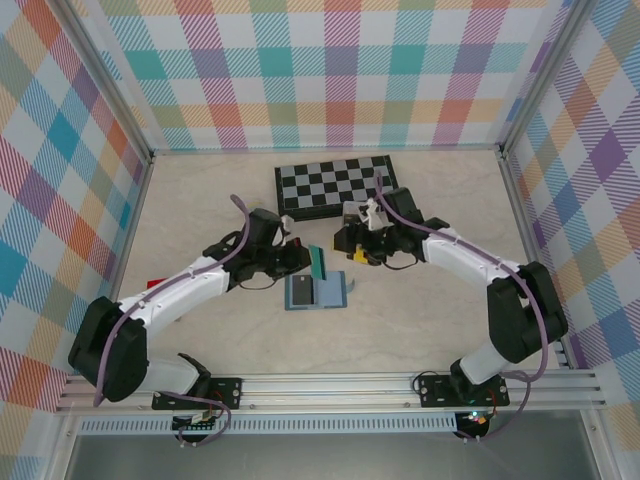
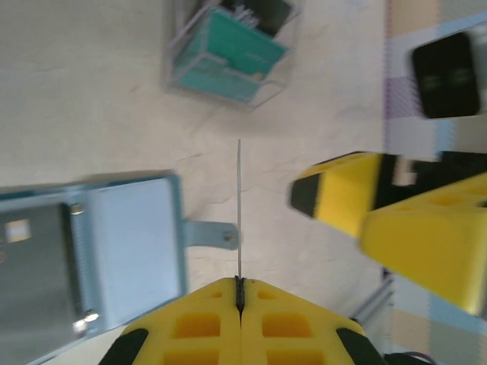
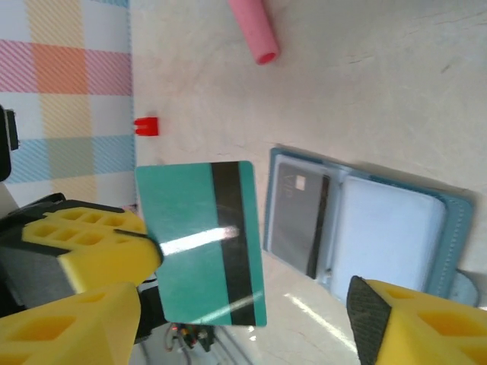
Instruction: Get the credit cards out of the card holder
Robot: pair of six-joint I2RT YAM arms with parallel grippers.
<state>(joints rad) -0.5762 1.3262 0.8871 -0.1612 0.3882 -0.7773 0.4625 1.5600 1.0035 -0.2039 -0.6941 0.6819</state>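
Tabletop (image 1: 200, 210) is pale cream w/ a faint marbled look, boxed in on three sides by walls (image 1: 320, 70) in pastel plaid, w/ aluminium frame (image 1: 330, 385) running along the near edge and up the corners. Black-and-grey chessboard (image 1: 335, 185) lies flat at the back centre. Card holder (image 1: 313, 293) sits open on the table mid-front, btwn the two arms. Its snap tab points toward the R side, and a grey card (image 3: 297, 217) w/ a dark stripe is in one inner pocket. L gripper (image 2: 240, 293) is clamped tight on one teal credit card (image 3: 202, 243), gripped at its long edge and held off the table just behind the holder. It reads as a thin edge-on line in the L wrist view, and its dark stripe shows in the R wrist view. R gripper (image 1: 352, 255) is just beside that card, fingers (image 3: 411, 327) spread wide, nothing in them, not touching the card. Pink marker (image 3: 255, 30) lies on the table farther off, and a small red block (image 3: 146, 126) sits near the wall foot. Clear box (image 2: 228, 57) holding teal items sits on the table beyond the card.
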